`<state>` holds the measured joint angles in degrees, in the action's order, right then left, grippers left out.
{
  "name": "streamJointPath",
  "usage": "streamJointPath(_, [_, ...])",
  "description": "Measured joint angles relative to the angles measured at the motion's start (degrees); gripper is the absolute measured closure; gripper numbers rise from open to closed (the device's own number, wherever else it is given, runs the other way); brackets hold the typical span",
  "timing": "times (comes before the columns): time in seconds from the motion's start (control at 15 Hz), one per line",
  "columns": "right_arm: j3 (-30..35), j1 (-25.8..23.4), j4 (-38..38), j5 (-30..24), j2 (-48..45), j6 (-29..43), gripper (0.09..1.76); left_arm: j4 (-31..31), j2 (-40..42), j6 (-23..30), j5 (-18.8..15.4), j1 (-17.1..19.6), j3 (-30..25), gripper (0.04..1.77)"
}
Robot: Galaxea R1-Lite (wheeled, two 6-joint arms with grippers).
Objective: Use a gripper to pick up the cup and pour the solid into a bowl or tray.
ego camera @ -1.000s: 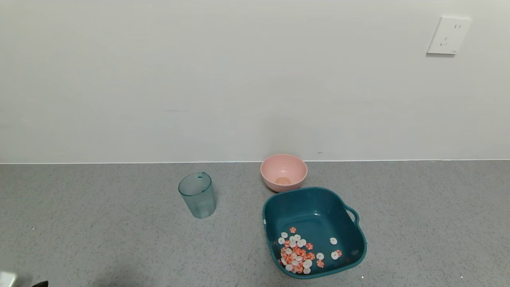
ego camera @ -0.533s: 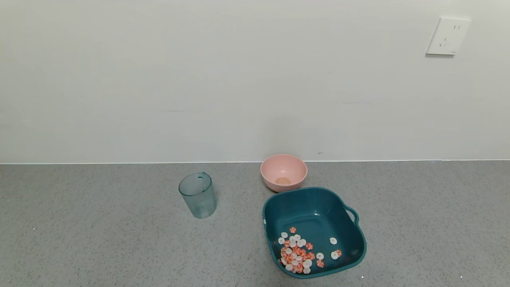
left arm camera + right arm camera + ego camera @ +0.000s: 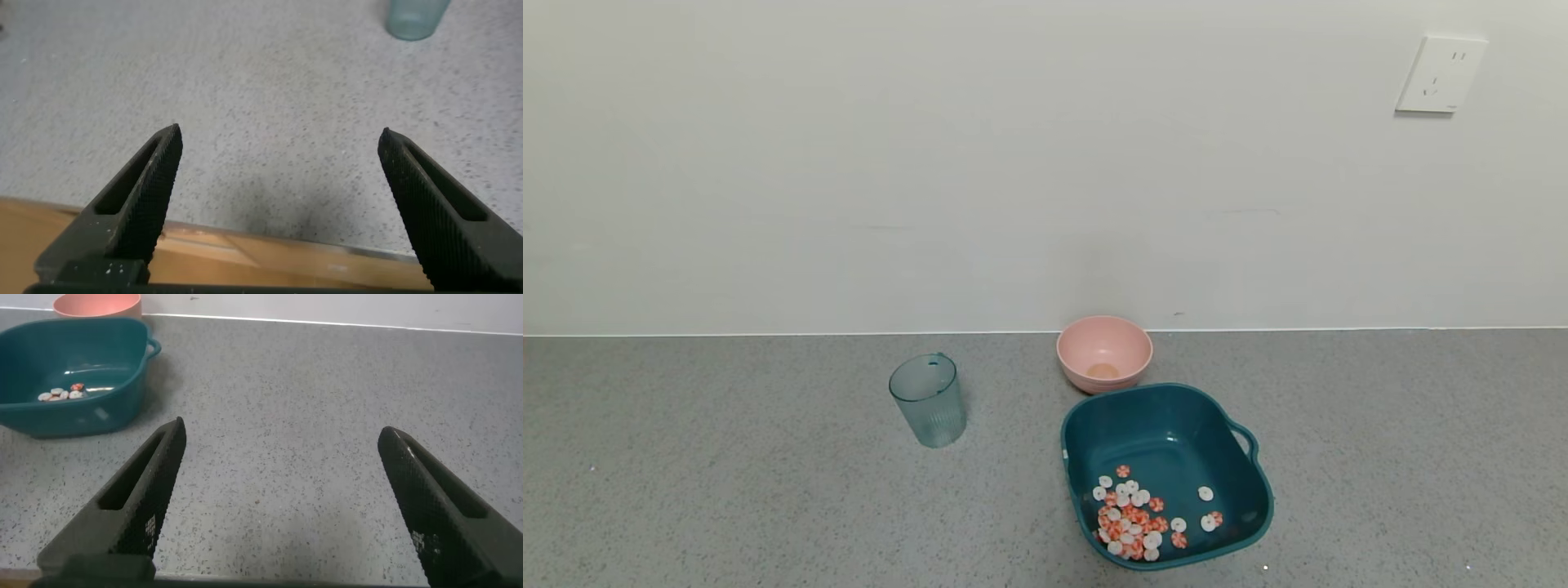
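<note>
Bench (image 3: 686, 490): grey speckled top, white wall along its far edge, a wall socket (image 3: 1441, 73) high toward the far right corner.

Cup (image 3: 928, 399): I see it upright and empty, left of the bench's middle, well apart from the other vessels; its base also shows in the left wrist view (image 3: 417, 18).

Tub (image 3: 1166, 475): teal, right of middle, handle facing the right edge. Also seen in the right wrist view (image 3: 73, 371).

Discs (image 3: 1131, 518): white and orange-red, lying in the tub, bunched in the corner nearest the front edge, a few loose ones beside the heap.

Pink bowl (image 3: 1104, 353): just behind the tub, near the far edge, almost touching it.

Left gripper (image 3: 278, 196): I read its fingers as spread wide, holding nothing, high over the bench's front edge, cup far ahead.

Right gripper (image 3: 282, 498): fingers likewise wide apart and empty, over the front edge on the right side, tub well off.
</note>
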<state>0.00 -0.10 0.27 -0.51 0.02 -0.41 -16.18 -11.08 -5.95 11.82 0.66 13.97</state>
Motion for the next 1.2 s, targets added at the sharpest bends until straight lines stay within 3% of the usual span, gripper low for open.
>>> streamJointPath(0.33, [0.0, 0.0, 0.0, 0.0, 0.0, 0.0, 0.14, 3.1, 7.4, 0.2, -7.5, -0.4, -1.3, 0.09])
streamJointPath(0.6, [0.0, 0.0, 0.0, 0.0, 0.0, 0.0, 0.14, 17.6, 10.5, 0.5, -7.4, -0.5, -9.1, 0.09])
streamJointPath(0.87, [0.0, 0.0, 0.0, 0.0, 0.0, 0.0, 0.14, 27.3, 11.0, 0.4, -7.5, -0.5, -13.3, 0.09])
streamJointPath(1.0, [0.0, 0.0, 0.0, 0.0, 0.0, 0.0, 0.14, 26.2, 11.1, 0.4, -8.9, -0.5, -13.8, 0.09])
streamJointPath(1.2, [0.0, 0.0, 0.0, 0.0, 0.0, 0.0, 0.14, 17.8, 11.1, 1.4, -12.3, -0.5, -14.0, 0.09])
